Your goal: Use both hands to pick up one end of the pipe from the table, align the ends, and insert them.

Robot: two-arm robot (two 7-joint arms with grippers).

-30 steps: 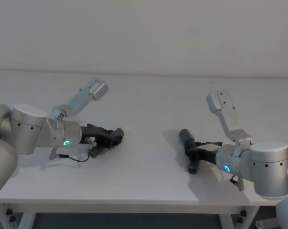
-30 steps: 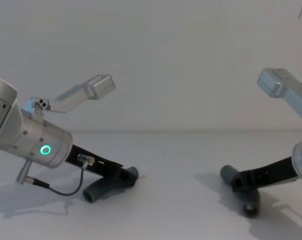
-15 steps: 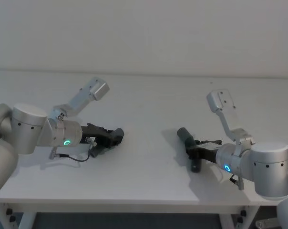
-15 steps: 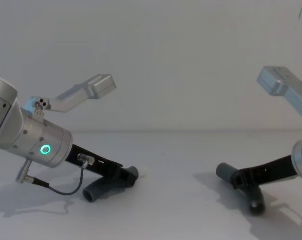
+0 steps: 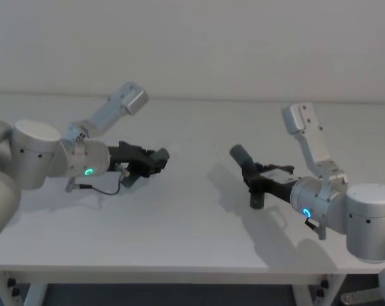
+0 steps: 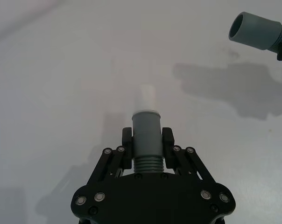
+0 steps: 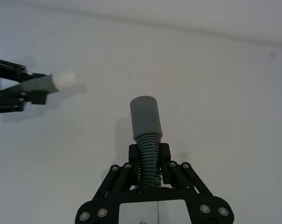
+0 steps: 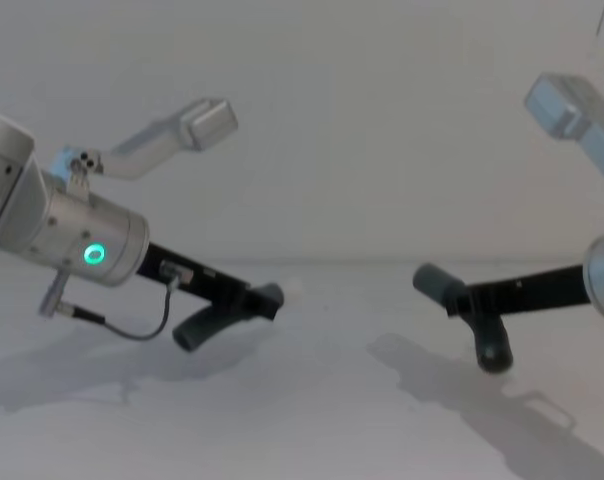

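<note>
Had L gripper (image 5: 151, 159) jaws clamped on the white-tipped pipe piece (image 6: 146, 133) and R gripper (image 7: 150, 153) jaws clamped on the socket-collar piece (image 7: 144, 116). Both were up off the surface (image 5: 180, 217), ends well apart.

nothing readable here
you won't find any lettering, numbers, logos or stickers to read in these views: the left gripper (image 6: 147, 140), the right gripper (image 7: 150, 151), the white-tipped pipe piece (image 6: 146, 128), the collared pipe piece (image 7: 144, 116) and the table (image 5: 180, 220) all look plain and unmarked.
</note>
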